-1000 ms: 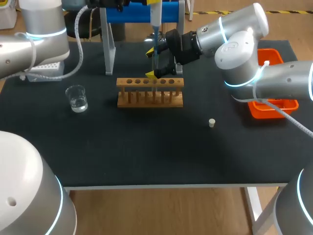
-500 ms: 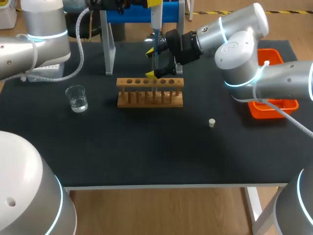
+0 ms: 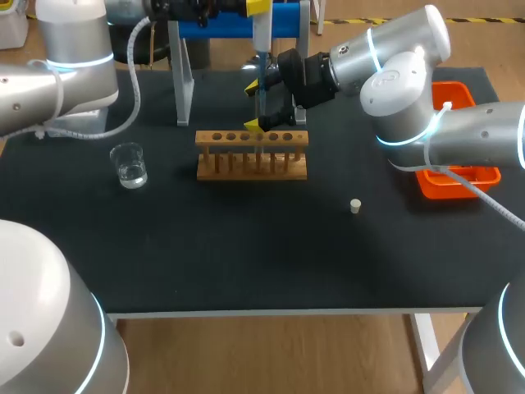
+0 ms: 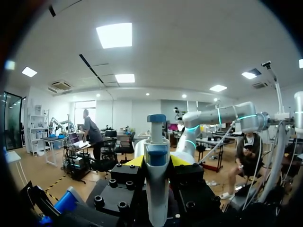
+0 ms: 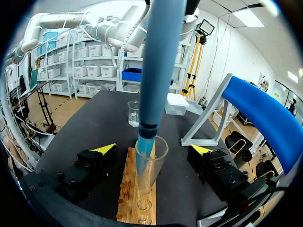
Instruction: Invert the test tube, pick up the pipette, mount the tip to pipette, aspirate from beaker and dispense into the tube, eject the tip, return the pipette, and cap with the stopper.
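Upper centre, a pipette (image 3: 261,33) hangs vertical, its tip pointing down into an upright test tube (image 5: 158,163) in the wooden rack (image 3: 251,156). Left fingers (image 4: 134,161) clamp the pipette body. Right fingers (image 5: 105,148) stand wide open either side of the tube, not touching it.

Overhead, two wrist close-ups; shared pipette (image 3: 261,33)

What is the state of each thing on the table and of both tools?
Test tube: upright in rack, uncapped.
Pipette: vertical, tip mounted, reaching into test tube.
Beaker: upright, some clear liquid.
Stopper: lying loose, on no tube.
Left tool: shut on pipette.
Right tool: open, flanking test tube.
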